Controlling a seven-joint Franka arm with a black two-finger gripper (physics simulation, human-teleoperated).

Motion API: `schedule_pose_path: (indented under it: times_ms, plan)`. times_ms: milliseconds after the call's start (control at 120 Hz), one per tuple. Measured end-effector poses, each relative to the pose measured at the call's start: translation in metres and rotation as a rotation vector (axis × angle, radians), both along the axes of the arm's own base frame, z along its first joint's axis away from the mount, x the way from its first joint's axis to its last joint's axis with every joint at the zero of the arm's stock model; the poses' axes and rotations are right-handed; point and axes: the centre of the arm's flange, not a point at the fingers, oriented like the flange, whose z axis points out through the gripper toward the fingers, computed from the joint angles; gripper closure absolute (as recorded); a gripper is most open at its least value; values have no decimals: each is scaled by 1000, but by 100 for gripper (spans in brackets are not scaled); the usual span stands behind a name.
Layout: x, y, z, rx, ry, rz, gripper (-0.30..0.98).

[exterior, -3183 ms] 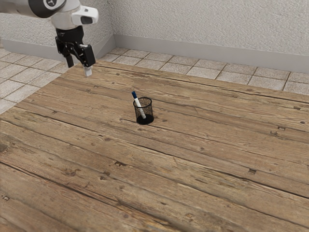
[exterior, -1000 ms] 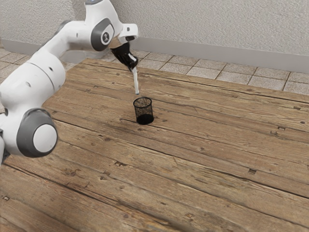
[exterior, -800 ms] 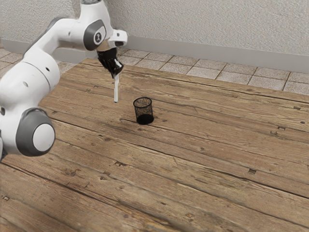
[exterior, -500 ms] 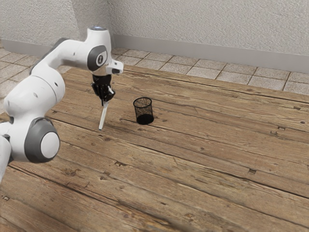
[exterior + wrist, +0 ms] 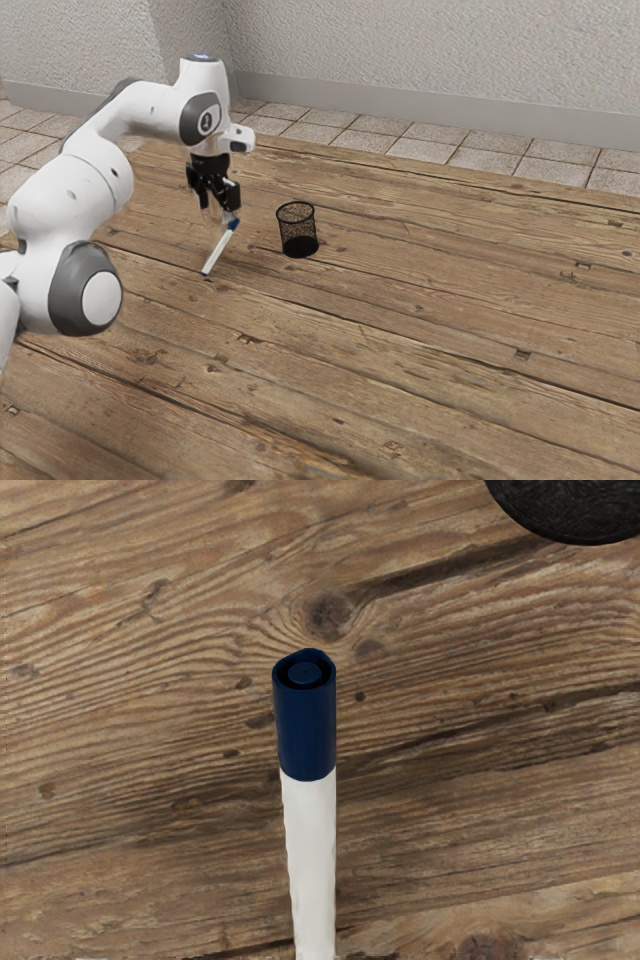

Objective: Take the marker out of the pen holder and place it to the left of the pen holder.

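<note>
Pincer [image 5: 220,214], black, two-fingered: stands open, fingers well apart, with hold of nothing, above the desk [image 5: 430,330].
Marker [image 5: 218,251], one, white, with blue cap [image 5: 306,730]: leans, cap uppermost and close by one fingertip, lower end at or just above the wood; which, cannot be told. It is outside the holder [image 5: 299,244], on its side toward the exterior view's left.
Holder, black mesh, round: stands upright on the desk, empty.

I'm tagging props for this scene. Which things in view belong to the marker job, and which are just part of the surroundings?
Part of the job:
- marker
- pen holder
- gripper
- wooden table

Just surroundings:
- wall
- tiled floor
</note>
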Motion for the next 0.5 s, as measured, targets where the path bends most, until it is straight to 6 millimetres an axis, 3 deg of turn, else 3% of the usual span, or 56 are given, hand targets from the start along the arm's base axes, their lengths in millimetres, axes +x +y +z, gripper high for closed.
schedule_pose_path:
  times_ms: [75, 158, 342, 417, 500]
  plan:
    - [-9, -10, 30, -10, 5, -14, 10]
    - [-34, -26, 70, -28, 35, -31, 7]
    - [-163, -66, 189, -55, 15, -34, 3]
    - [-193, -76, 215, -54, -19, -34, 2]
    - [-203, -82, 226, -57, -39, -34, 1]
